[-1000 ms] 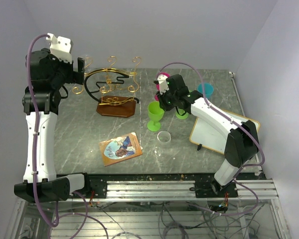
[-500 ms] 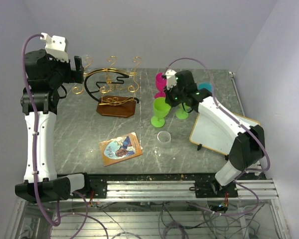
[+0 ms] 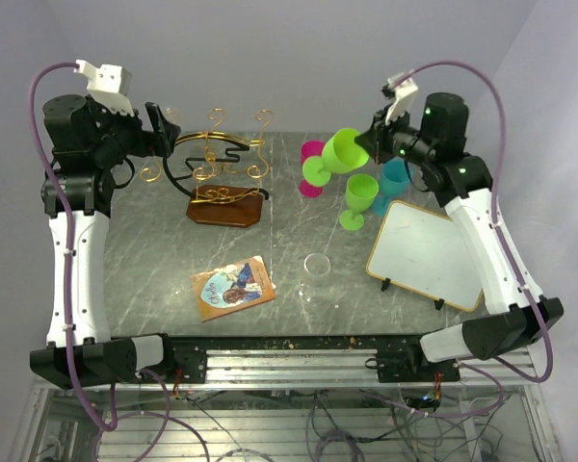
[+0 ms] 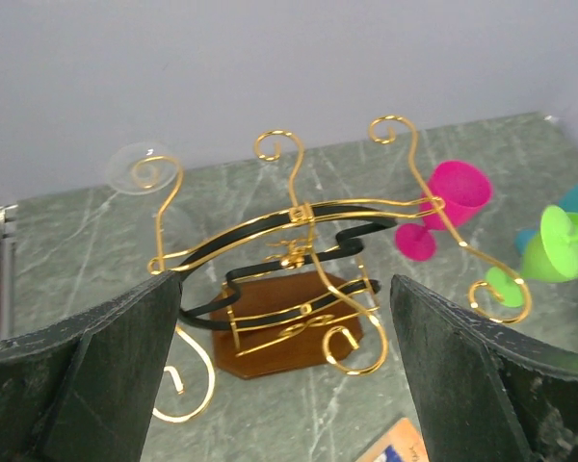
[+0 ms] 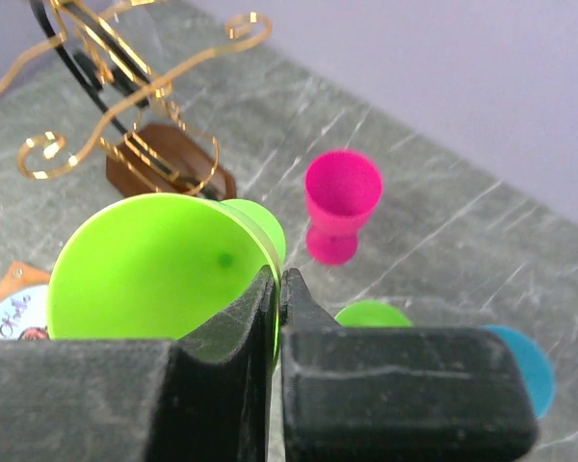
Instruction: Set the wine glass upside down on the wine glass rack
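Observation:
My right gripper [image 3: 373, 144] is shut on the rim of a lime green wine glass [image 3: 342, 151]. It holds the glass tilted in the air over the back right of the table, foot pointing left. In the right wrist view the fingers pinch the rim [image 5: 278, 281] of the green bowl [image 5: 159, 269]. The wine glass rack [image 3: 215, 159], gold wire on a brown wooden base [image 3: 226, 207], stands at the back left. My left gripper [image 3: 158, 130] hovers open by the rack's left side. Its view frames the rack [image 4: 299, 245] between the wide-apart fingers [image 4: 96, 375].
A pink glass [image 3: 310, 183], a second green glass [image 3: 358, 197] and a teal glass [image 3: 397, 178] stand at the back right. A clear glass [image 4: 140, 168] sits at the rack's left arm. A whiteboard [image 3: 424, 255], a small clear cup [image 3: 317, 264] and a picture card [image 3: 233, 287] lie nearer.
The right gripper closed on the green glass's rim and lifted it off the table, up and to the right, tilting it. The left arm shifted only slightly.

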Action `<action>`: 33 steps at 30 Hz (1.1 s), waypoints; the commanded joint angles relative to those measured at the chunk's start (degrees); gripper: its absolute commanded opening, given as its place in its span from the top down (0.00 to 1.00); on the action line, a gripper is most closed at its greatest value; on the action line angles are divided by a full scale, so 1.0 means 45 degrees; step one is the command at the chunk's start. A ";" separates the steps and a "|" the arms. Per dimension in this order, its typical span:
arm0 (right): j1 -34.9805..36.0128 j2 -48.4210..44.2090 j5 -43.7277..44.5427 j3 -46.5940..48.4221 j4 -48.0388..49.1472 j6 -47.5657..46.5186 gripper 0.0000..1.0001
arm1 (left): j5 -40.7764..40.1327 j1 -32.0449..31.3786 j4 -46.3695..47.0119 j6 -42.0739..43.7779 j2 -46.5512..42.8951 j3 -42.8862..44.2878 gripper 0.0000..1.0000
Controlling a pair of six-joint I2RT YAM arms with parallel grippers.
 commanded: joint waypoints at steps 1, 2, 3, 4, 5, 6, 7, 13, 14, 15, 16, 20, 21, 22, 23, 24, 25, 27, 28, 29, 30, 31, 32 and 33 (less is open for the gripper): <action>-0.0243 -0.0099 -0.1059 0.1620 -0.0217 -0.0187 1.00 | 0.1876 0.0150 0.1377 -0.2140 0.0175 -0.0184 0.02; -0.0229 0.0046 -0.1178 0.2102 -0.0184 -0.0123 1.00 | 0.2056 0.0147 0.1676 -0.2591 0.0214 -0.0328 0.03; -0.0244 0.0235 -0.1370 0.2585 -0.0165 -0.0039 1.00 | 0.2435 0.0146 0.1965 -0.3089 0.0253 -0.0455 0.04; -0.0241 0.0388 -0.1711 0.3085 -0.0104 0.0076 1.00 | 0.2846 0.0129 0.2270 -0.3530 0.0309 -0.0532 0.05; -0.0246 0.0575 -0.2022 0.3538 0.0016 0.0264 1.00 | 0.3217 0.0095 0.2547 -0.4017 0.0365 -0.0569 0.05; -0.0224 0.0745 -0.2347 0.3963 0.0160 0.0464 1.00 | 0.3605 0.0047 0.2789 -0.4464 0.0423 -0.0574 0.05; -0.0207 0.0940 -0.2658 0.4444 0.0312 0.0696 1.00 | 0.3744 -0.0069 0.2983 -0.4761 0.0482 -0.0533 0.06; 0.0247 0.2230 -0.3390 0.6123 0.1055 0.1969 1.00 | 0.3784 -0.1193 0.3411 -0.5680 0.0741 -0.0154 0.07; 0.0387 0.2437 -0.3404 0.6391 0.1069 0.2063 1.00 | 0.3801 -0.1347 0.3449 -0.5836 0.0768 -0.0163 0.07; 0.0534 0.2665 -0.3406 0.6629 0.1070 0.2146 1.00 | 0.3830 -0.1662 0.3498 -0.5919 0.0806 -0.0179 0.07; 0.0674 0.2847 -0.3420 0.6871 0.1071 0.2215 1.00 | 0.3877 -0.1955 0.3497 -0.5956 0.0840 -0.0198 0.08; 0.1239 0.3437 -0.3496 0.7558 0.0981 0.2221 1.00 | 0.3901 -0.3004 0.3348 -0.5623 0.0976 -0.0473 0.09; 0.1377 0.3510 -0.3485 0.7642 0.0941 0.2192 1.00 | 0.3766 -0.3241 0.3319 -0.5568 0.0998 -0.0605 0.10; 0.1485 0.3551 -0.3484 0.7679 0.0942 0.2196 1.00 | 0.3723 -0.3405 0.3333 -0.5573 0.1018 -0.0769 0.11; 0.1557 0.3603 -0.3503 0.7689 0.0950 0.2219 1.00 | 0.3676 -0.3559 0.3388 -0.5613 0.1027 -0.0913 0.12; 0.1630 0.3643 -0.3530 0.7685 0.0970 0.2241 1.00 | 0.3675 -0.3686 0.3476 -0.5684 0.1060 -0.1058 0.14; 0.1692 0.3639 -0.3526 0.7648 0.0999 0.2244 1.00 | 0.3702 -0.3775 0.3577 -0.5773 0.1082 -0.1189 0.16; 0.1764 0.3630 -0.3538 0.7484 0.1041 0.2271 1.00 | 0.3514 -0.3919 0.3550 -0.5797 0.1121 -0.1346 0.19; 0.1780 0.3615 -0.3552 0.7388 0.1099 0.2323 1.00 | 0.3362 -0.3943 0.3454 -0.5760 0.1143 -0.1381 0.19; 0.1790 0.3601 -0.3588 0.7315 0.1135 0.2349 1.00 | 0.3211 -0.3954 0.3367 -0.5690 0.1146 -0.1407 0.20; 0.1800 0.3567 -0.3599 0.7260 0.1157 0.2370 1.00 | 0.3156 -0.3970 0.3353 -0.5645 0.1163 -0.1469 0.21; 0.1792 0.3546 -0.3601 0.7187 0.1196 0.2380 1.00 | 0.3166 -0.3974 0.3378 -0.5655 0.1175 -0.1531 0.22; 0.1791 0.3517 -0.3623 0.7136 0.1213 0.2381 1.00 | 0.3209 -0.3992 0.3457 -0.5735 0.1184 -0.1631 0.24; 0.1791 0.3487 -0.3621 0.7106 0.1208 0.2381 1.00 | 0.3254 -0.4009 0.3545 -0.5819 0.1202 -0.1729 0.26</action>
